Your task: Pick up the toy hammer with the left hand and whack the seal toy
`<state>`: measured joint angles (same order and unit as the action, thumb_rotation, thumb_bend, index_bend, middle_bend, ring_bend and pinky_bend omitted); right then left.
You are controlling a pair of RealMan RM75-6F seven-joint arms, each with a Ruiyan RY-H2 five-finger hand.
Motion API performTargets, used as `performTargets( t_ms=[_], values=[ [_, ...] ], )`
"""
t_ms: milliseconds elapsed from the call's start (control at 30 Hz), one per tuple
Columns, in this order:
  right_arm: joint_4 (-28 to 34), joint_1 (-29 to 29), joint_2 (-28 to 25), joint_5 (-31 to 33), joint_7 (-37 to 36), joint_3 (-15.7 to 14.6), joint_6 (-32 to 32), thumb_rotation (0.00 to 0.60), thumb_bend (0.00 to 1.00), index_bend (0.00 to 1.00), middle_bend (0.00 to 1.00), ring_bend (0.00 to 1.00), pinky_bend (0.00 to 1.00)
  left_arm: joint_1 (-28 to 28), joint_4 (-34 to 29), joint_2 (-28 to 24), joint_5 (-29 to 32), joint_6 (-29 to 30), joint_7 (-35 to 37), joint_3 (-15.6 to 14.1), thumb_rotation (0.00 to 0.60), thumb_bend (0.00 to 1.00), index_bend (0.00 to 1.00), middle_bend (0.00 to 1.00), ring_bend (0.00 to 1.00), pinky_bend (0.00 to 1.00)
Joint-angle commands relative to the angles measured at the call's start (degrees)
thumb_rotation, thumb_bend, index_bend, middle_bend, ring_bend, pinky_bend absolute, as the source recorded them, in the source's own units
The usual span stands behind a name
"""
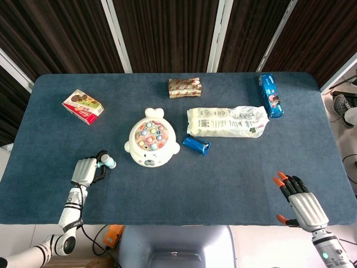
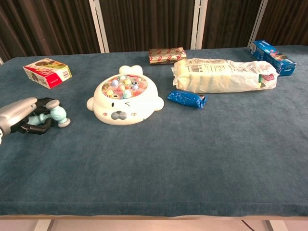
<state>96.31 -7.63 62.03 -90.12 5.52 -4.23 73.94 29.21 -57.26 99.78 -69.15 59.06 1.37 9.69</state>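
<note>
The white seal toy [image 1: 150, 139] [image 2: 124, 101], with coloured pegs on its back, lies left of the table's middle. The light-blue toy hammer [image 1: 109, 163] [image 2: 59, 117] lies to its left, near the table's left side. My left hand [image 1: 85, 172] [image 2: 21, 117] has its dark fingers curled around the hammer's handle, and the hammer's head sticks out toward the seal. The hammer looks low, at the cloth. My right hand [image 1: 300, 202] hovers at the near right edge with its fingers spread and nothing in it; the chest view does not show it.
A red snack box [image 1: 82, 106] [image 2: 47, 72] sits at the far left. Behind the seal lies a brown packet [image 1: 184, 87] [image 2: 166, 55]. To the seal's right are a small blue packet [image 1: 196, 144] [image 2: 186, 99], a white bag [image 1: 226, 121] [image 2: 224, 76] and a blue box [image 1: 270, 95] [image 2: 272, 55].
</note>
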Motion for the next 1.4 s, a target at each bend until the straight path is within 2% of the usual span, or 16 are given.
performTargets(
  t_ms=[33,333,467,1067,1267,1400],
  values=[
    [-0.01,0.05,-0.01,0.00,-0.07,0.05,0.15,0.600,0.31,0.00,0.00,0.00,0.00,-0.14,0.07,-0.02,-0.18,0.08,-0.13,-0.13,0.532,0.61,0.21,0.14,0.10,0.16],
    [-0.02,0.00,0.04,0.12,0.14,0.02,-0.05,0.600,0.31,0.00,0.00,0.00,0.00,-0.80,1.05,0.31,-1.03,1.12,-0.26,-0.38,0.529,0.61,0.21,0.14,0.09,0.14],
    [0.02,-0.02,0.08,0.16,0.25,0.03,-0.11,0.600,0.31,0.00,0.00,0.00,0.00,-1.15,1.60,0.56,-2.10,2.67,-0.38,-0.61,0.501,0.61,0.21,0.14,0.08,0.12],
    [0.09,-0.04,0.12,0.27,0.34,0.11,-0.07,0.600,0.31,0.00,0.00,0.00,0.00,-1.97,1.11,-0.01,-3.00,3.46,0.60,-0.36,0.502,0.61,0.21,0.14,0.08,0.12],
    [0.07,-0.02,0.15,0.20,0.40,0.06,-0.06,0.600,0.31,0.00,0.00,0.00,0.00,-2.56,-0.70,-1.20,-3.89,4.88,1.53,-0.32,0.491,0.61,0.20,0.14,0.08,0.12],
    [0.13,0.07,0.08,0.13,0.40,0.05,0.16,0.600,0.31,0.00,0.00,0.00,0.00,-3.37,-4.48,-3.90,-5.72,7.34,2.65,-0.54,0.482,0.61,0.19,0.13,0.08,0.12]
  ],
)
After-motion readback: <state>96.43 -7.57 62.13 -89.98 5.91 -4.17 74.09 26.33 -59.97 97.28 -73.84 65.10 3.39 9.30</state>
